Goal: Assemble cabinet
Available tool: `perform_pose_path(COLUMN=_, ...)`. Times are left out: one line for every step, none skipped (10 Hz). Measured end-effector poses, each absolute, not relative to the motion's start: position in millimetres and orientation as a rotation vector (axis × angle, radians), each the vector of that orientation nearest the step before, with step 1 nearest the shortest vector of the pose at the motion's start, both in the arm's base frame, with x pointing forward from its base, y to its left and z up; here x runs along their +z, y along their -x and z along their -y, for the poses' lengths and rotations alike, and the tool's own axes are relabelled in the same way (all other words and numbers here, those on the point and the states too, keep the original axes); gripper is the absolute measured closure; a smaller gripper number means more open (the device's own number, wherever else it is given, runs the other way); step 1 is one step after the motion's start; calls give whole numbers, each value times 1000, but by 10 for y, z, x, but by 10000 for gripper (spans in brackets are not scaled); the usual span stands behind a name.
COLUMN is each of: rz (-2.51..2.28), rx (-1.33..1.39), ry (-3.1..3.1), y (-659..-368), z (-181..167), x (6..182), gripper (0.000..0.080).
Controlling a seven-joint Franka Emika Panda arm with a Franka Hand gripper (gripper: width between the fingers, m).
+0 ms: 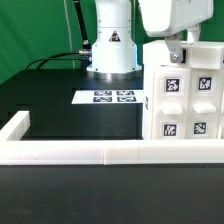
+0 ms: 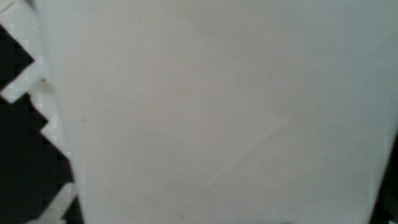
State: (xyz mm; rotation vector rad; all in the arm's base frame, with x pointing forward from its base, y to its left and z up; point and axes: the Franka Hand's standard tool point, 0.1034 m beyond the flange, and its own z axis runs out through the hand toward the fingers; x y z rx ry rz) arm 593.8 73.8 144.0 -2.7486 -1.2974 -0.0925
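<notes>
The cabinet [image 1: 186, 100] is a tall white box with several black-and-white tags on its front. It stands upright on the black table at the exterior view's right, just behind the low wall. My gripper [image 1: 176, 50] reaches down from above onto the cabinet's top edge. One light grey finger [image 1: 172, 51] shows against the top front corner. The jaws are shut on the cabinet. In the wrist view a plain white cabinet surface [image 2: 214, 110] fills nearly the whole picture and hides my fingers.
The marker board [image 1: 108, 97] lies flat on the table behind and to the exterior view's left of the cabinet. The low white border wall [image 1: 80, 152] runs along the front and left. The arm's base [image 1: 112, 45] stands at the back.
</notes>
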Motion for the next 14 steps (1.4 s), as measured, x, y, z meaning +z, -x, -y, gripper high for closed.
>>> perform_pose_path(rz=1173, rx=-86, ry=2802, y=-5939, z=-739, x=1440, gripper=250)
perform_pose_path(rz=1079, rx=-82, ry=2838, y=-5941, z=-739, x=1442, gripper=250)
perform_pose_path(rz=1019, rx=-79, ry=2858, y=-5942, z=-736, x=1443, gripper=250)
perform_pose_path(rz=866, rx=-102, ry=2903, y=-5960, z=-735, x=1445, gripper=250)
perform_pose_path(rz=750, rx=-140, ry=2933, y=-5966, z=-725, x=1445, gripper=250)
perform_pose_path(rz=694, rx=-163, ry=2943, y=-5962, z=-719, x=1443, gripper=250)
perform_pose_path(rz=541, rx=-190, ry=2970, y=-5987, z=-719, x=1447, gripper=250)
perform_pose_path(rz=418, rx=-204, ry=2988, y=-6001, z=-726, x=1446, gripper=250)
perform_pose_path(rz=321, rx=-204, ry=2998, y=-6004, z=-730, x=1445, gripper=249)
perform_pose_path(rz=219, rx=-197, ry=3003, y=-6004, z=-727, x=1443, gripper=249)
perform_pose_path(rz=125, rx=-192, ry=3005, y=-6005, z=-724, x=1442, gripper=249)
perform_pose_path(rz=3, rx=-184, ry=3003, y=-6006, z=-718, x=1442, gripper=249)
perform_pose_path(rz=-140, rx=-175, ry=2996, y=-6008, z=-700, x=1444, gripper=249)
perform_pose_path(rz=-237, rx=-169, ry=2987, y=-6011, z=-685, x=1446, gripper=249)
